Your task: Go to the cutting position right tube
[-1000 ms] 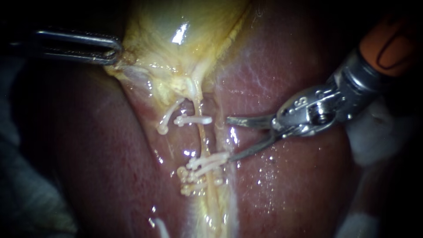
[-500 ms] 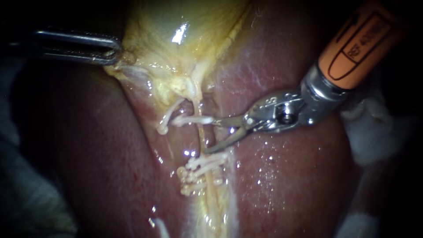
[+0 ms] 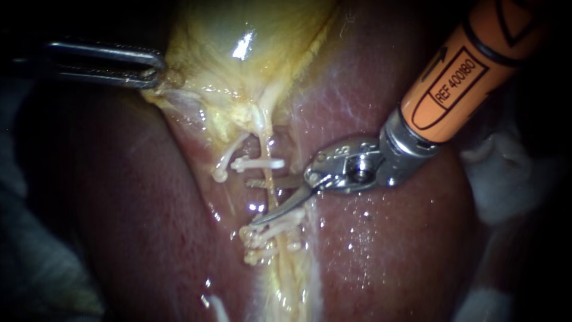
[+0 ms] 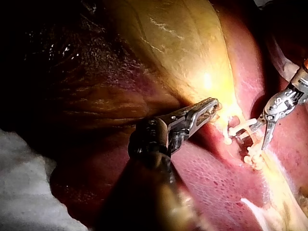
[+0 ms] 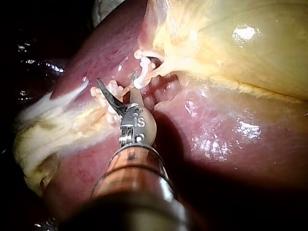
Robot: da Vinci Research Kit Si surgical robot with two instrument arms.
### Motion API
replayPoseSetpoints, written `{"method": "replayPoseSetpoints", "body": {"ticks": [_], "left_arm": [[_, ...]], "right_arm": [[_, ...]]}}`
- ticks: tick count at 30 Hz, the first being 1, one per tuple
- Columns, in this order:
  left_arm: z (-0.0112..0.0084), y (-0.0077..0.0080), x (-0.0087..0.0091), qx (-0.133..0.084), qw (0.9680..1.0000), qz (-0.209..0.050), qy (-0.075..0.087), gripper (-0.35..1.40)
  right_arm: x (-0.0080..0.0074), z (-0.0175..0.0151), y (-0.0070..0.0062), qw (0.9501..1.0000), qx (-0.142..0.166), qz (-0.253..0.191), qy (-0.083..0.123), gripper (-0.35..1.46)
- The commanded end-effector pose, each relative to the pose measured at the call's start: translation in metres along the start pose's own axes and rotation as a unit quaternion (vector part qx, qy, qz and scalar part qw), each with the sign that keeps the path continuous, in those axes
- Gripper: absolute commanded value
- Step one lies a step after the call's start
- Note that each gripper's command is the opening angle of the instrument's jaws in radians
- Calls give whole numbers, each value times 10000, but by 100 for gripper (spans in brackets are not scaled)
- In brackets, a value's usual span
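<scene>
The right tube (image 3: 271,192) runs down from the yellow gallbladder (image 3: 238,65) across the liver (image 3: 381,238). It carries one white clip (image 3: 260,163) higher up and a cluster of clips (image 3: 269,231) lower down. My right instrument (image 3: 252,203), two thin blades on an orange shaft, is open. Its blades straddle the tube between the upper clip and the cluster, one on each side. The right wrist view shows the same blades (image 5: 118,84) spread among the clips (image 5: 142,61). My left instrument (image 3: 149,68) is shut on the gallbladder's edge, also seen in the left wrist view (image 4: 208,109).
A thin curved left tube (image 3: 225,160) ends in a stub beside the upper clip. White gauze (image 3: 506,179) lies at the right of the liver, and pale cloth (image 4: 24,192) sits beside the left shaft.
My right instrument has moved left over the liver, so its open blades now reach across the right tube between the clips. The left instrument has not moved.
</scene>
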Motion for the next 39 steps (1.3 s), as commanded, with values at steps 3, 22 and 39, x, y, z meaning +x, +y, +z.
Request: {"method": "replayPoseSetpoints", "body": {"ticks": [3,22,39], "left_arm": [[0,0,0,7,10000,-1,1,-35],[2,1,1,11,10000,-4,4,-35],[2,1,1,11,10000,-4,5,-35]], "right_arm": [[5,7,1,9998,154,-40,77,128],[16,46,11,9995,197,61,245,128],[37,36,-9,9971,418,149,618,125]]}}
